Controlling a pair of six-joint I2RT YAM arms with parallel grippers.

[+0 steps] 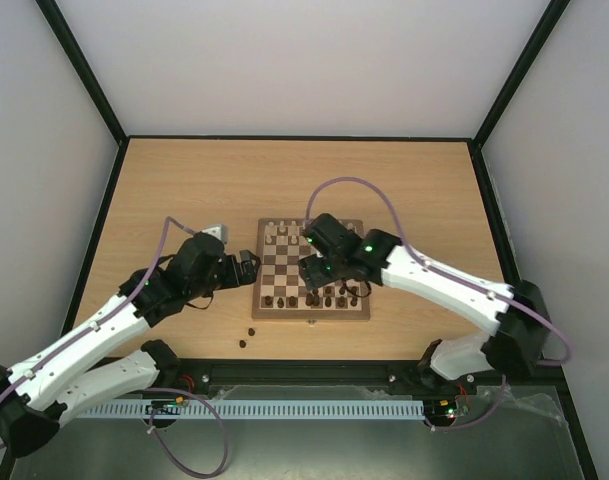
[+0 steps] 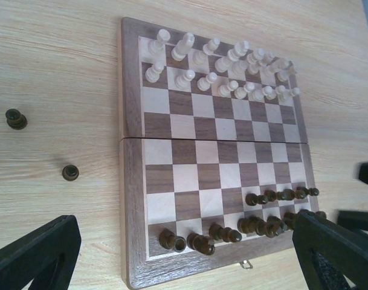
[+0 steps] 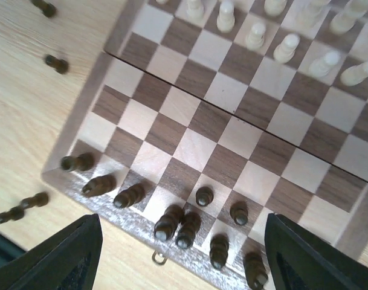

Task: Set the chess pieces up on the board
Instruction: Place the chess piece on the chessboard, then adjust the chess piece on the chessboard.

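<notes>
Fingers (image 3: 66, 257) of the right gripper (image 3: 184, 220) are hanging spread over the board's (image 3: 190, 148) dark pieces (image 3: 203, 196), pinching nothing. The left gripper's (image 2: 187, 219) fingers (image 2: 35, 254) are gaping wide, also empty.

top view's no good for piece types, the dark pieces (image 1: 329, 298) are just specks and the right gripper (image 1: 306, 268) blocks the upper right of the board (image 1: 279, 275). left wrist view: left gripper (image 2: 184, 241) is chopped by the bottom edge and its lower right finger (image 2: 335, 254) covers the end of the dark back row. right wrist view: pale pieces (image 3: 286, 45) run off the top edge, loose dark ones (image 3: 57, 63) upper left are smeared
</notes>
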